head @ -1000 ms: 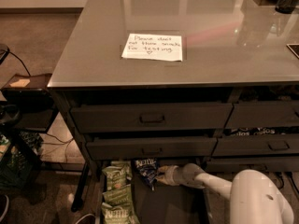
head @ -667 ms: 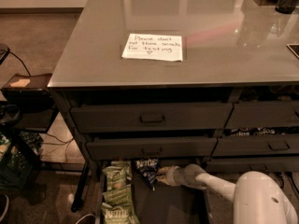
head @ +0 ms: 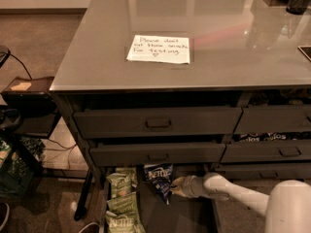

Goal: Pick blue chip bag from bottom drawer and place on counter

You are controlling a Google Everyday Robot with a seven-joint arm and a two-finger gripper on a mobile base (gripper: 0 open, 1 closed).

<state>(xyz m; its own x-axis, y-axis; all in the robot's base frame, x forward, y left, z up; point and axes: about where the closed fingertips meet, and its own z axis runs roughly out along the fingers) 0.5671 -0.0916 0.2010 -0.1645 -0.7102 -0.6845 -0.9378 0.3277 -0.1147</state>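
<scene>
**Blue chip bag** point(head: 156, 177): propped in the bottom drawer point(head: 165, 218), at 6 o'clock below the counter point(head: 233, 57).

**Gripper** point(head: 178, 187): at the bag's 3 o'clock edge, touching it. I cannot tell whether it has hold.

**Green snack bags** point(head: 120, 198): at the bag's 9 o'clock.

**Change over the last second:** the gripper closed and moved up and sideways; the bag shifted and stands more upright. I judge the lift just begun.

The counter point(head: 233, 57) bears a white handwritten note point(head: 159, 49) (end effector point(head: 176, 187) low, in bottom drawer point(head: 165, 217)).
</scene>
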